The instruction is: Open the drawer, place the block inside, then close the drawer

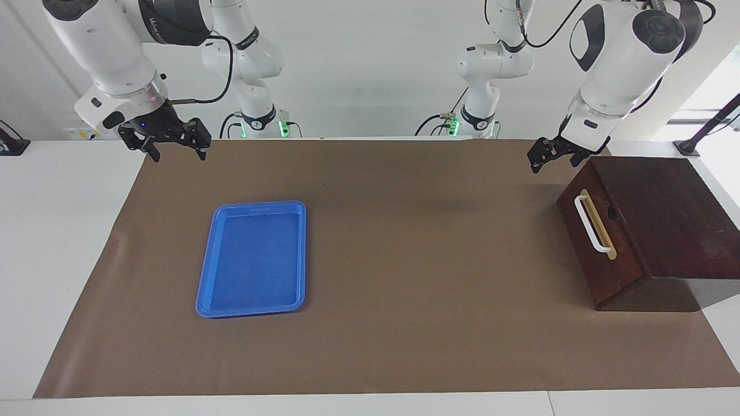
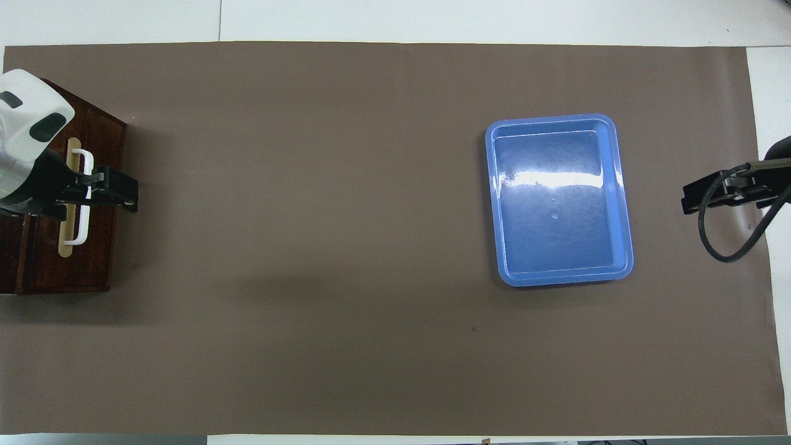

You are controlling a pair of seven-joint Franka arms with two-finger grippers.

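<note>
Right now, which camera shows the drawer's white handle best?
The facing view: the handle shows whole on the shut drawer, with the left gripper raised clear of it. In the overhead view the left gripper crosses the handle, hiding its middle.

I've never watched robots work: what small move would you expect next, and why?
Probably the left hand lowers onto the white bar handle of the dark reddish-brown wooden drawer. The drawer looks shut, that hand hangs just above the box, and no yellow block is in view. The right hand waits.
</note>
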